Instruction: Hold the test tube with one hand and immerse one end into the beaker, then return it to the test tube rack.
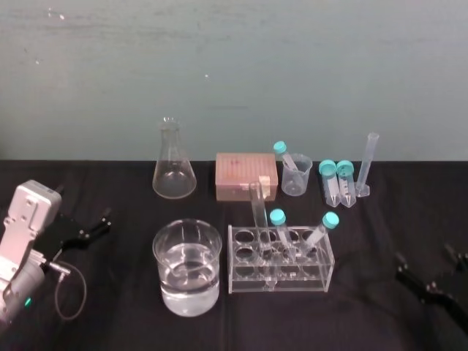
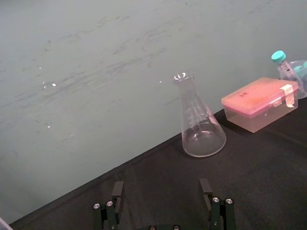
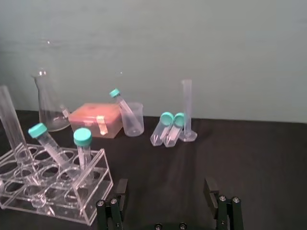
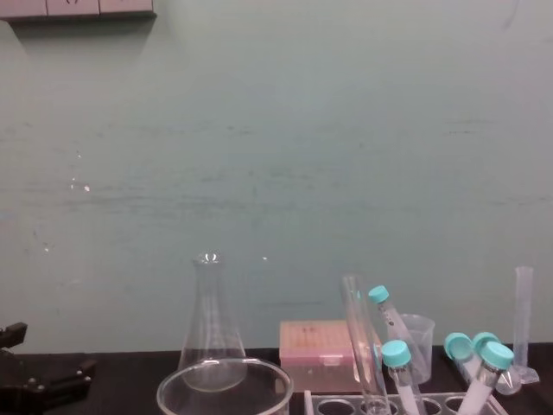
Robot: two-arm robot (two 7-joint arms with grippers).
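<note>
black tabletop (image 1: 365, 322) runs under everything, and at its near edge both arms sit low: the left gripper (image 1: 99, 225) far to the left, the right gripper (image 1: 426, 262) far to the right, each with fingers spread wide and holding nothing. next in size, the beaker (image 1: 187, 267), part full of clear liquid, stands just left of the rack (image 1: 281, 259). the test tube (image 1: 257, 206) stands in a back hole near the rack's left end, nearly upright, its open top leaning slightly left. it is clear, uncapped and taller than the capped tubes (image 1: 278, 218) beside it. it lies roughly midway between the grippers, forward and inward of each. the left one would likely have to pass the beaker, the right one the capped tubes, so a sideways pinch on the bare upper stretch looks best.
</note>
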